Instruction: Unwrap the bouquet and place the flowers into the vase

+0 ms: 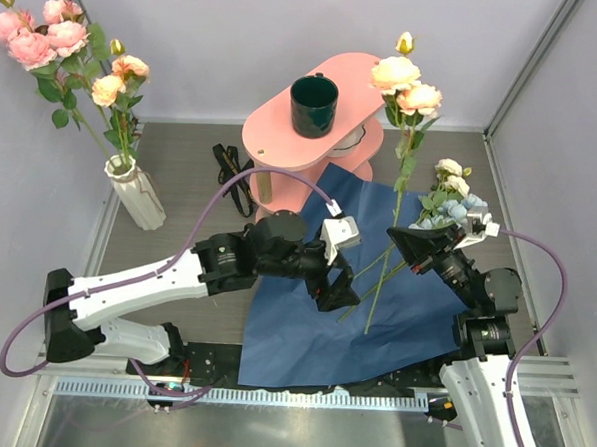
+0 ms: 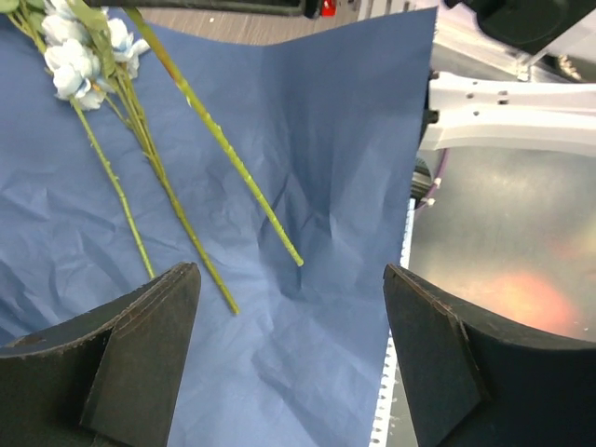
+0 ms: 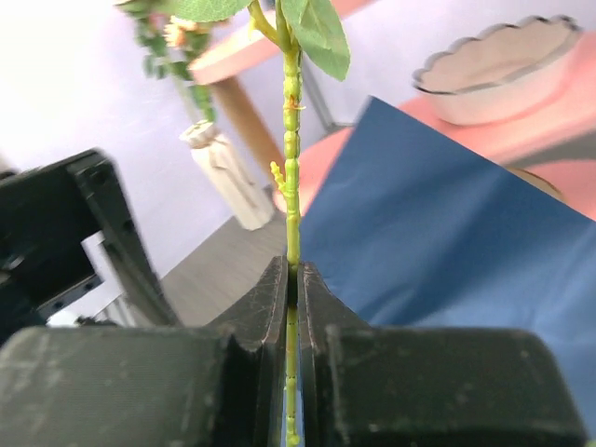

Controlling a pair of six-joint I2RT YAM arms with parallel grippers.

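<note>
The peach-bloomed flower stem (image 3: 292, 186) stands upright over the blue wrapping paper (image 1: 393, 329), pinched between the jaws of the right gripper (image 3: 292, 270). Thin stems with pale-blue blooms (image 2: 74, 56) lie across the paper. The left gripper (image 2: 289, 270) hangs over the paper's left part, jaws spread, holding nothing. The vase (image 1: 138, 190) stands well left of the paper, holding pink and peach flowers.

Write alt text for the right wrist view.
The right tool is shut on an upright green flower stem. Behind it are blue wrapping paper, the cream vase, and a scalloped bowl on a pink stand.
</note>
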